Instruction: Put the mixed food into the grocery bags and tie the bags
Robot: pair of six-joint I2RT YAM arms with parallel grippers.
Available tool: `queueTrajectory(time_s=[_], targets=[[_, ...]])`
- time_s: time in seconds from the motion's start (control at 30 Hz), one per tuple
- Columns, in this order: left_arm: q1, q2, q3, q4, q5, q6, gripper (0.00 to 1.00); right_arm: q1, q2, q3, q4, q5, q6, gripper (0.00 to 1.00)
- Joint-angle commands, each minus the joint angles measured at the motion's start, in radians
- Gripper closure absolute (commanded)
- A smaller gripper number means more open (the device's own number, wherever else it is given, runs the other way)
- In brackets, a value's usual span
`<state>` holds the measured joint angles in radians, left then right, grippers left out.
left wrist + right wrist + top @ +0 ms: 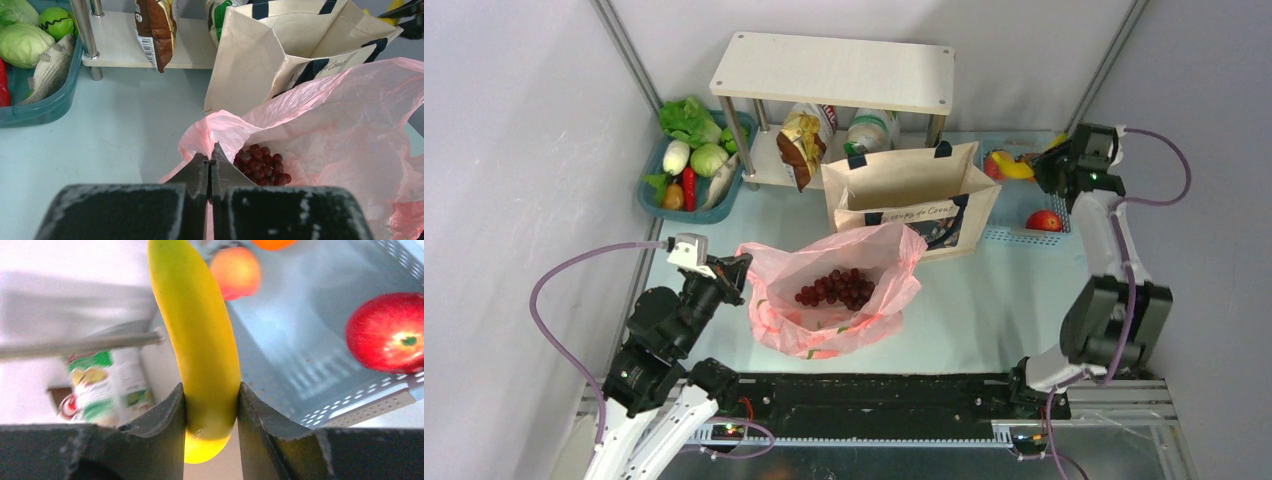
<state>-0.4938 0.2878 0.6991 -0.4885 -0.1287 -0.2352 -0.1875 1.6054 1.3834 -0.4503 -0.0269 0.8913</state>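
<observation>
The pink plastic bag (894, 250) lies open mid-table with the dark red grape bunch (836, 288) inside. My left gripper (742, 268) is shut on its left rim; in the left wrist view the jaws (210, 152) pinch pink film (350, 115) beside the grapes (262, 162). Behind the bag stands the beige canvas tote (909, 185), open at the top. My right gripper (1046, 170) is shut on the yellow banana (197, 325), over the blue basket (1014, 235) at the back right. A red apple (1044, 220) lies in that basket.
A white shelf (834, 70) stands at the back, with a brown crisp packet (802, 150) and a green-white packet (871, 130) under it. A teal basket (649, 195) at the back left holds a white radish (676, 157) and other vegetables. A peach-coloured fruit (235, 272) also sits in the blue basket.
</observation>
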Motion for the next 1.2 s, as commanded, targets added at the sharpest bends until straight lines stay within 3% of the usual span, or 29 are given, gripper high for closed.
queueTrajectory(time_s=[0.0, 0.17, 0.23, 0.4, 0.47, 0.6, 0.67, 0.8, 1.03, 1.17], targets=[[0.009, -0.016, -0.01, 0.029, -0.015, 0.008, 1.0, 0.022, -0.197, -0.104, 0.235, -0.138, -0.146, 0.86], [0.009, -0.036, -0.009, 0.03, 0.008, 0.009, 1.0, 0.088, -0.419, -0.218, 0.413, -0.265, -0.303, 0.85], [0.009, -0.039, -0.01, 0.029, 0.012, 0.013, 1.0, 0.142, -0.509, -0.272, 0.501, -0.232, -0.378, 0.85], [0.009, -0.044, -0.015, 0.03, 0.019, 0.019, 1.0, 0.35, -0.656, -0.327, 0.574, -0.158, -0.56, 0.99], [0.009, -0.041, -0.014, 0.031, 0.02, 0.019, 1.0, 0.429, -0.699, -0.327, 0.586, -0.176, -0.623, 1.0], [0.009, -0.043, -0.013, 0.031, 0.021, 0.019, 1.0, 0.629, -0.73, -0.327, 0.603, -0.25, -0.795, 1.0], [0.009, -0.051, -0.014, 0.03, 0.008, 0.014, 1.0, 0.792, -0.729, -0.327, 0.589, -0.262, -0.965, 1.0], [0.009, -0.073, -0.017, 0.03, -0.009, 0.01, 1.0, 1.004, -0.7, -0.327, 0.535, -0.208, -1.202, 0.99], [0.01, -0.074, -0.017, 0.031, -0.005, 0.013, 1.0, 1.197, -0.621, -0.328, 0.457, -0.2, -1.476, 1.0], [0.009, -0.072, -0.016, 0.03, -0.004, 0.014, 1.0, 1.26, -0.575, -0.327, 0.429, -0.173, -1.547, 1.0]])
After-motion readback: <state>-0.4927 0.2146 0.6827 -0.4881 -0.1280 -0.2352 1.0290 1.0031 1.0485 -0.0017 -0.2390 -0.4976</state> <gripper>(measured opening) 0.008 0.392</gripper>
